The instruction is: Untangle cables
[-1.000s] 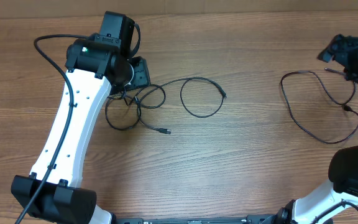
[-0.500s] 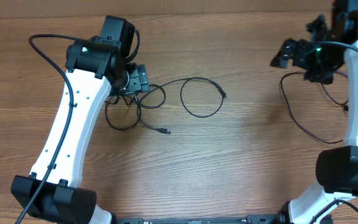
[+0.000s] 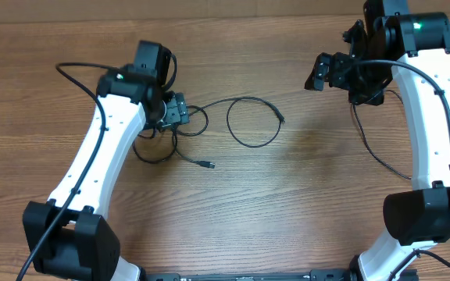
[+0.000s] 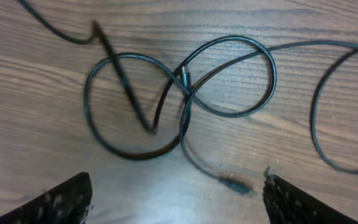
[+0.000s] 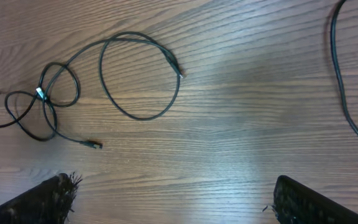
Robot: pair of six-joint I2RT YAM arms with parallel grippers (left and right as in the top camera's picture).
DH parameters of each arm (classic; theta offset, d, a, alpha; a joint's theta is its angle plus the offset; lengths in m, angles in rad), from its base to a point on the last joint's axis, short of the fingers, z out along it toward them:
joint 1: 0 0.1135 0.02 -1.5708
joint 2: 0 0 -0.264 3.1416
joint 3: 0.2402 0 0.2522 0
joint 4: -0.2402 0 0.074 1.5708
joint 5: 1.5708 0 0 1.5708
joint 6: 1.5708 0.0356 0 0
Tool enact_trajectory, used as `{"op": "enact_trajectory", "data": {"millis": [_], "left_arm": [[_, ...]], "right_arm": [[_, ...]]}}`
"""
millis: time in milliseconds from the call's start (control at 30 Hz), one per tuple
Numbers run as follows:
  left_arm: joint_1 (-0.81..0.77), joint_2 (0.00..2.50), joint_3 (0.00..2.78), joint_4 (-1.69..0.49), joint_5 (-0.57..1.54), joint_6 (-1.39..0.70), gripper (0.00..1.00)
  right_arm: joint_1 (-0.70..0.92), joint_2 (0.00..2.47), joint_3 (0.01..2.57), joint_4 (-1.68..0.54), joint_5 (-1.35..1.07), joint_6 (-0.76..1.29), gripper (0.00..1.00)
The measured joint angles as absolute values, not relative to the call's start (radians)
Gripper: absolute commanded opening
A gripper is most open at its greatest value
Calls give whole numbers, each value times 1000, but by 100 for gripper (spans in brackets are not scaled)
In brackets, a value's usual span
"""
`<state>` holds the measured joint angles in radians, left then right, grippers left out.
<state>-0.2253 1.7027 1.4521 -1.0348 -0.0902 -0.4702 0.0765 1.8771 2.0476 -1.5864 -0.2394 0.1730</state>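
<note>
- Both my wrist views resolve the tangled cables (image 4: 185,93) crossing — overhead shows mere loops left of centre on the table (image 3: 303,203).
- Left gripper (image 3: 176,109) over the tangle, spread wide, empty.
- Right gripper (image 3: 328,72) far right, likewise spread — separate cable (image 3: 372,152) beneath its arm.

Cable layout on the brown wooden table (image 3: 303,211), seen from overhead.
The knotted cluster of thin black cords (image 3: 170,139) lies at the left. Its wide loop (image 3: 229,125) extends right toward the centre, and one plug end (image 3: 208,165) lies nearest the front. A separate thin black cord (image 3: 369,152) lies well apart, at the right side.
</note>
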Motion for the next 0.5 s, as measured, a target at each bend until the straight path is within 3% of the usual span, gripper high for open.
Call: {"op": "enact_trajectory", "data": {"millis": [133,500], "left_arm": [[-226,1707,1345,-860,-93,-474,62],[-225,1710,1248,-754,-147,-472,56]], "right_arm": [[87,1877,2048,-1585,-240,177,100],[88,1877,2048,-1586,-240,180,100]]}}
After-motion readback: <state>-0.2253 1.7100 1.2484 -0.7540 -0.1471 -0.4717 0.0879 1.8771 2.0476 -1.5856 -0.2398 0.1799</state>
